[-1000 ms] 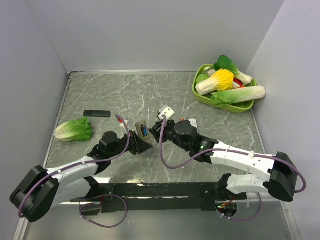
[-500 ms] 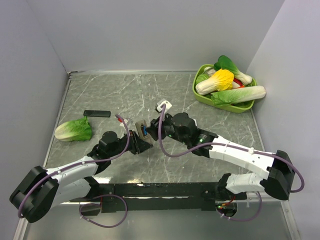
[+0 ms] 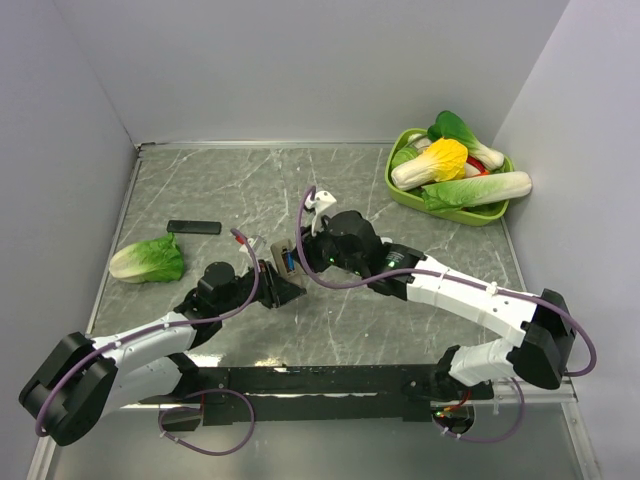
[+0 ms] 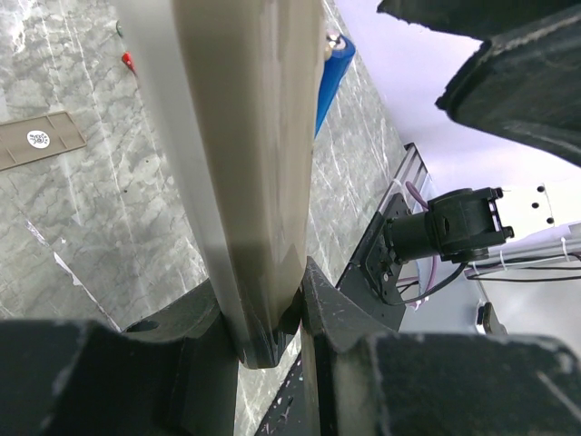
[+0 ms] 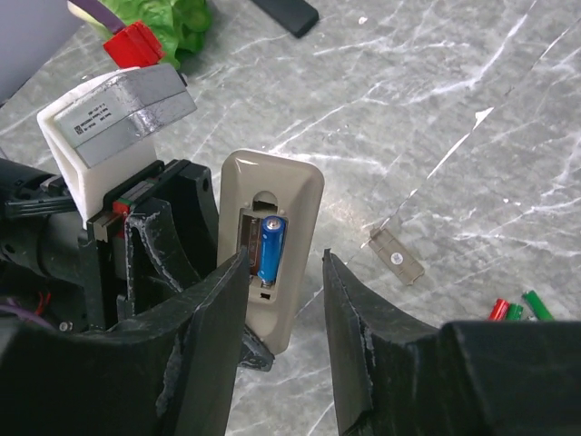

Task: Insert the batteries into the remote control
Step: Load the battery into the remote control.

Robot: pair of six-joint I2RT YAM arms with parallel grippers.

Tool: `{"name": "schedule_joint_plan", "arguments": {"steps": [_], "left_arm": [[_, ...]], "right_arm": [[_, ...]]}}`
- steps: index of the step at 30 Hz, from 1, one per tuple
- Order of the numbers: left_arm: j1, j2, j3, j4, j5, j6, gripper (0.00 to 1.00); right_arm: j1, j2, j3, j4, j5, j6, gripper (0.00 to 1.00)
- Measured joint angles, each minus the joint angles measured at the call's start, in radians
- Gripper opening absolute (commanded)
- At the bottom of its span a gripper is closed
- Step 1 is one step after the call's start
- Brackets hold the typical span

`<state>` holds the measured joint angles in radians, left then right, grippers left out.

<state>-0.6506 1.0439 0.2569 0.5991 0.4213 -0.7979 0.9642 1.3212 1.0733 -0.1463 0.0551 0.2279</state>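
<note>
The left hand point(image 4: 263, 318) is shut tight on the lower end of the remote point(image 5: 295, 245), its two fingers pressed against the remote's front and back. It holds the remote up off the table point(image 3: 330, 190), a little left of the middle. The remote's grey-beige back faces the right wrist camera, and the open recess in that back shows one blue battery point(image 5: 269, 247) lying lengthwise in it, its metal tip toward the remote's far end. The right hand point(image 5: 284, 268) hangs just over the remote with its fingers part-way apart. In its own view they stand on either side of the remote's lower half and no object is gripped between them; whether either finger touches the remote cannot be told. The loose batteries point(image 5: 513, 309), red and green, lie together on the table, apart from the remote. A small flat cover point(image 5: 397, 258) lies on the table between them and the remote. Farther left, a black bar point(image 3: 193, 227) rests flat on the table, with a green leaf point(image 3: 148, 260) just nearer than it. A green basket point(image 3: 455, 213) full of vegetables sits in the far right corner, well away from both hands.
</note>
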Motion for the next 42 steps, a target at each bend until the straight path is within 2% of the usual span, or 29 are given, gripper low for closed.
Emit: {"name": "schedule_joint_plan", "arguments": {"steps": [7, 42], "left_arm": [[0.000, 0.000, 0.002, 0.000, 0.000, 0.000, 0.02], [0.000, 0.014, 0.010, 0.002, 0.011, 0.000, 0.02]], "right_arm": [[0.000, 0.015, 0.035, -0.041, -0.015, 0.014, 0.34], [0.000, 0.101, 0.096, -0.069, -0.031, 0.014, 0.29]]}}
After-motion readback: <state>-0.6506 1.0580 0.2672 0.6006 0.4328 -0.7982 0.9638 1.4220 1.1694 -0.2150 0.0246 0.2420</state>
